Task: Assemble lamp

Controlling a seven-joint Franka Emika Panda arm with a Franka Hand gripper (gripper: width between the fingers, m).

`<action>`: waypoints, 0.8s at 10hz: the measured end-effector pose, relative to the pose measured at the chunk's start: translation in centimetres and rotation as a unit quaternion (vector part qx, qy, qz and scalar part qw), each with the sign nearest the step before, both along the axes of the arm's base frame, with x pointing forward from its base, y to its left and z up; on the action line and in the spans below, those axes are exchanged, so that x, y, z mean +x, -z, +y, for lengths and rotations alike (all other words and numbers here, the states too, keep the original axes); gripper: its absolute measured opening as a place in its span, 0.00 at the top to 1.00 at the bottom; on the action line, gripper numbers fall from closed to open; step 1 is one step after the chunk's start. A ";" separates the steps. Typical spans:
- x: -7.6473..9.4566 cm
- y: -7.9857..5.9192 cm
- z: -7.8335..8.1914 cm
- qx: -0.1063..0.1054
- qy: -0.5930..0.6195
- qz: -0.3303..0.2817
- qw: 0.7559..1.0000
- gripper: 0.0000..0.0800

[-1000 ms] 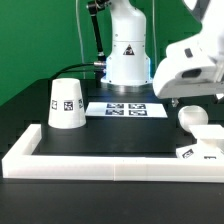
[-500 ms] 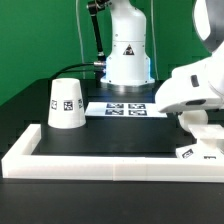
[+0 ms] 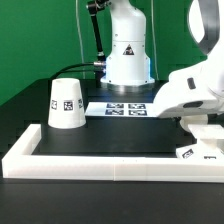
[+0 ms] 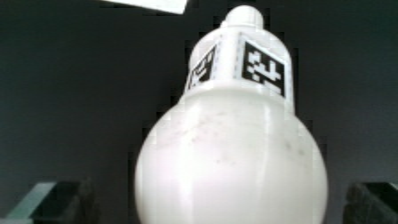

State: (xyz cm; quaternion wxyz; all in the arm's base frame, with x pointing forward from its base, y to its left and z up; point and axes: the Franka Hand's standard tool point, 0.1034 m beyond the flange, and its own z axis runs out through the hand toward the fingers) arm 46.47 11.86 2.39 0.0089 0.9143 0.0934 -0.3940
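The white bulb [image 4: 231, 140] fills the wrist view, its round body between my fingers and its narrow tagged neck pointing away. My gripper [image 4: 210, 203] is open, one dark finger [image 4: 54, 200] on each side of the bulb with a gap to it. In the exterior view the gripper [image 3: 195, 116] is down over the bulb [image 3: 201, 124] at the right, hiding most of it. The tagged flat base [image 3: 200, 151] lies just in front of it. The cone shade [image 3: 67, 104] stands at the left, apart.
The marker board [image 3: 127, 109] lies in the middle at the back, before the arm's white pedestal [image 3: 127, 60]. A long white bar frame [image 3: 100, 166] runs along the front and up the exterior view's left side.
My gripper has come down from above the bulb to around it, most of the drop in the first half second. The shade and base have not moved.
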 end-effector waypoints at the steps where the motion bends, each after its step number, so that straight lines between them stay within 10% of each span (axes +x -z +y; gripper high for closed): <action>1: -0.5 0.4 -0.1 -0.001 0.001 0.003 1.000 0.13; 6: -2.0 1.2 -0.7 -0.006 0.006 0.019 1.000 0.13; 8: -1.9 1.1 -0.8 -0.005 0.005 0.018 1.000 0.29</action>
